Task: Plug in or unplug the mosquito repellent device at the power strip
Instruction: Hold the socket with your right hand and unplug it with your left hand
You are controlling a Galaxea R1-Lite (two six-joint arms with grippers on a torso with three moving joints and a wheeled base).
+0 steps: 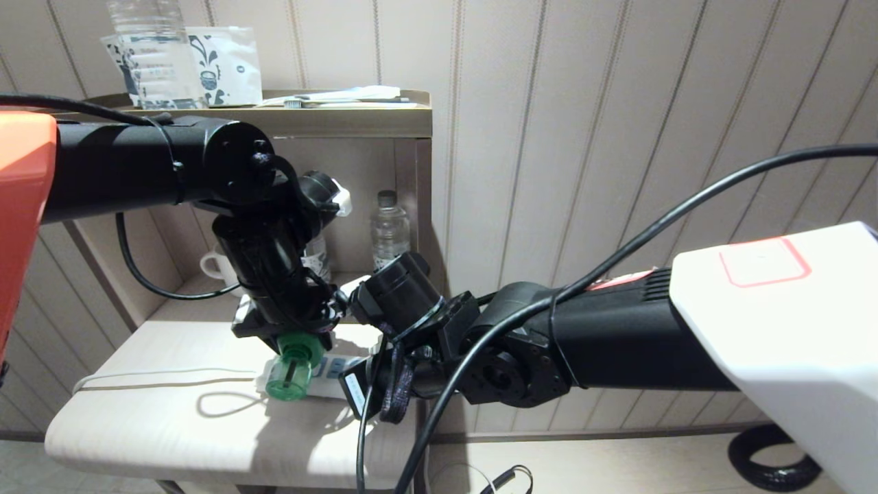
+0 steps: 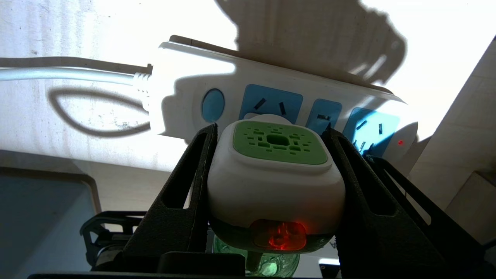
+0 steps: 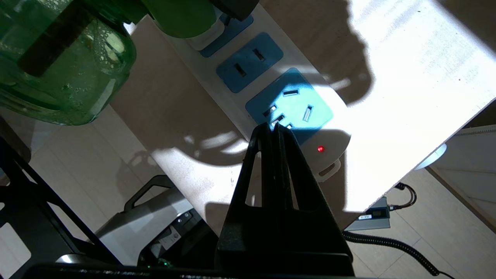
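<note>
Over pale tabletop (image 1: 171, 418), left hand (image 2: 271, 155) grips mosquito repellent device (image 2: 276, 174); right hand (image 3: 276, 133) clenched on power strip (image 3: 329, 141).

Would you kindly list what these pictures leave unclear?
- Device's plug pins: left wrist view, hidden behind the mosquito repellent device; seating in the power strip unclear.
- Left hand: head view, masked by its arm.
- Mug: mostly hidden by that arm.

L arm (image 1: 137, 161): black tube, orange shell, black cable. R arm (image 1: 617, 343): black, ribbed, white cover w/ red square outline. Gripper fingers (image 2: 186, 201) black, slotted.
</note>
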